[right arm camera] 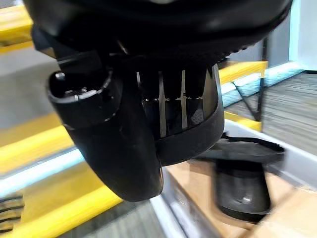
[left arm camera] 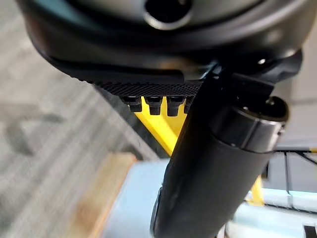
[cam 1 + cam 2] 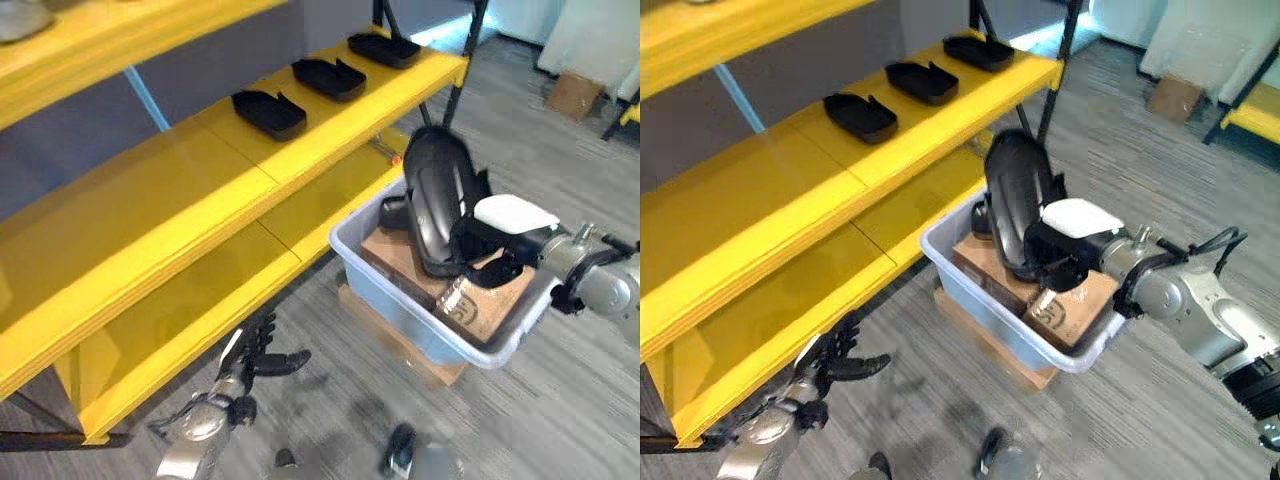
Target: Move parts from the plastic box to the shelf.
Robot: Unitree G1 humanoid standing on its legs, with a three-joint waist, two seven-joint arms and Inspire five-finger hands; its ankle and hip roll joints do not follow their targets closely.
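Three parts (image 3: pixel 328 76) on shelf (image 3: pixel 150 215), plastic box (image 3: pixel 420 335) beside it

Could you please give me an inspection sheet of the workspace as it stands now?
Surface: yellow shelf, grey floor.
Job's things: three black moulded parts on the shelf; grey plastic box holds cardboard boxes and another part; one long black part held above it.
Clutter: cardboard box far back.
Hands: right hand shut on the long part; left hand open, low by the shelf.
Cables: nothing seen.
Surroundings: another yellow shelf at right, white panels behind.
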